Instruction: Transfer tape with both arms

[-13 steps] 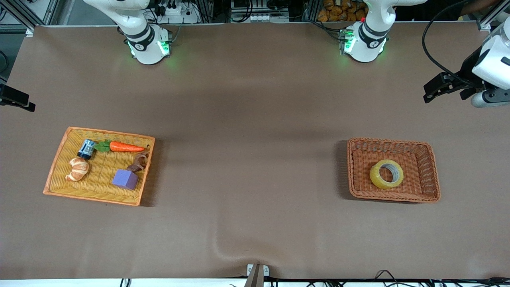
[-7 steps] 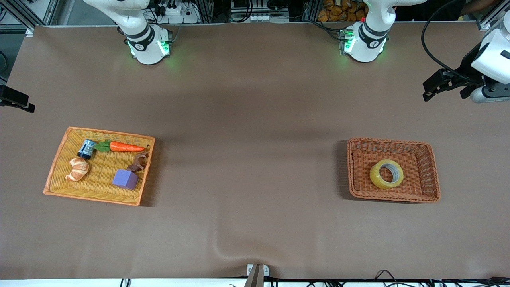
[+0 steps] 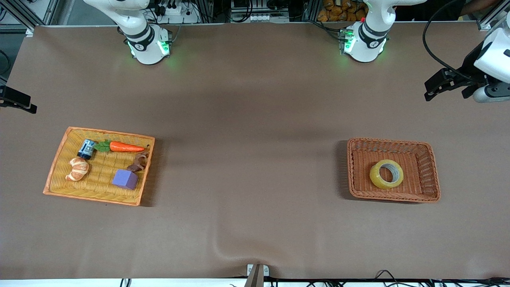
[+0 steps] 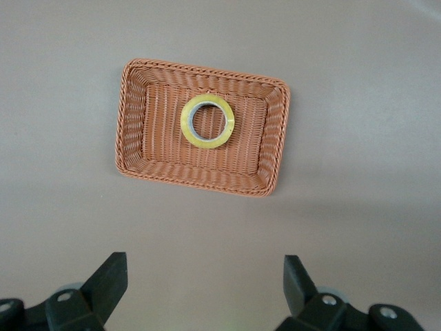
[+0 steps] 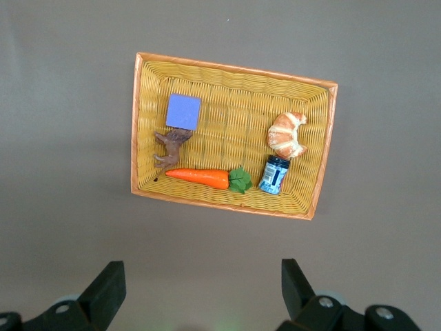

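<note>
The tape, a yellowish ring with a grey-white core, lies flat in the brown wicker basket toward the left arm's end of the table. It also shows in the left wrist view. My left gripper hangs high over bare table at that end, open and empty, well apart from the basket. My right gripper hangs high over the right arm's end of the table, open and empty.
A yellow wicker tray toward the right arm's end holds a croissant, a carrot, a purple block, a blue jar and a brown toy animal. Bare brown table lies between tray and basket.
My left gripper has barely moved in the front view. My right gripper has shifted very slightly. The tape has not moved.
</note>
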`<state>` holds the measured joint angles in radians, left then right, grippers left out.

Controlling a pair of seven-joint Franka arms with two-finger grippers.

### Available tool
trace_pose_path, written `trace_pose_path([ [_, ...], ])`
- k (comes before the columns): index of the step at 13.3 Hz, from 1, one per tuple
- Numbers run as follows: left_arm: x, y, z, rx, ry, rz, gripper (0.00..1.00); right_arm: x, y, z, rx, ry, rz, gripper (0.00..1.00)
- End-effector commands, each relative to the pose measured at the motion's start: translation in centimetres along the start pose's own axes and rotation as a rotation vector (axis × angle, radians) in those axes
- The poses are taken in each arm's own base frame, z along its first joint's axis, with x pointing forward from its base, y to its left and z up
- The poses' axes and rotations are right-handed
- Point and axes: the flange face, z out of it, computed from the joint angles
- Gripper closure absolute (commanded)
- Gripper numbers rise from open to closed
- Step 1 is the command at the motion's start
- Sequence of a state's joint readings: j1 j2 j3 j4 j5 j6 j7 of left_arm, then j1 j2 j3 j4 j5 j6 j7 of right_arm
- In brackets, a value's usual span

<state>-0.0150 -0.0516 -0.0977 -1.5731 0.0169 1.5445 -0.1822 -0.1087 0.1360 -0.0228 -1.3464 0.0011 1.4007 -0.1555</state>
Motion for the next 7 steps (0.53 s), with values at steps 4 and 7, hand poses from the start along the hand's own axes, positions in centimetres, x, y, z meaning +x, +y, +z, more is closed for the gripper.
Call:
trace_pose_path([
  [4,-0.2,-1.8,-0.7,-0.001,-0.010,-0.013,0.00,0.0,-0.1,-0.2,0.012,0.013,-0.006,0.00],
  [7,-0.4,-2.2,-0.7,0.003,-0.028,-0.026,0.00,0.0,-0.3,-0.2,0.012,0.015,-0.009,0.00],
])
